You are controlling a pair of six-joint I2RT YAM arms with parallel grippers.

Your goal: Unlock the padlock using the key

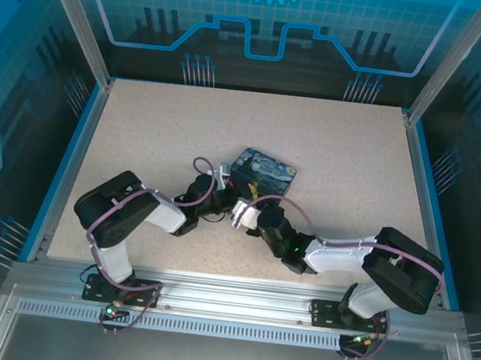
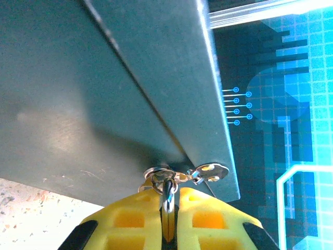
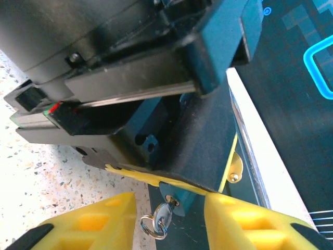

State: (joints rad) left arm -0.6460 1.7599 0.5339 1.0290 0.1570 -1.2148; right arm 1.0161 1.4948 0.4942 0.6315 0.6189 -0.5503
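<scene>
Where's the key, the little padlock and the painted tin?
key [image 3: 165, 212], right wrist view, its silvery head.
padlock [image 3: 170, 189], right wrist view, its bluish bottom.
painted tin [image 1: 267, 169], top view, its lid.

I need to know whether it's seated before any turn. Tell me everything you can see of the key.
The key is small and silvery, apparently metal, with a thin wire ring through its head. It sits tilted, its shaft end pointing up into the bluish padlock. It seems inserted, and the blade is hidden. It lies in the gap of the right gripper, whose yellow jaws stand open on either side without touching it.
</scene>
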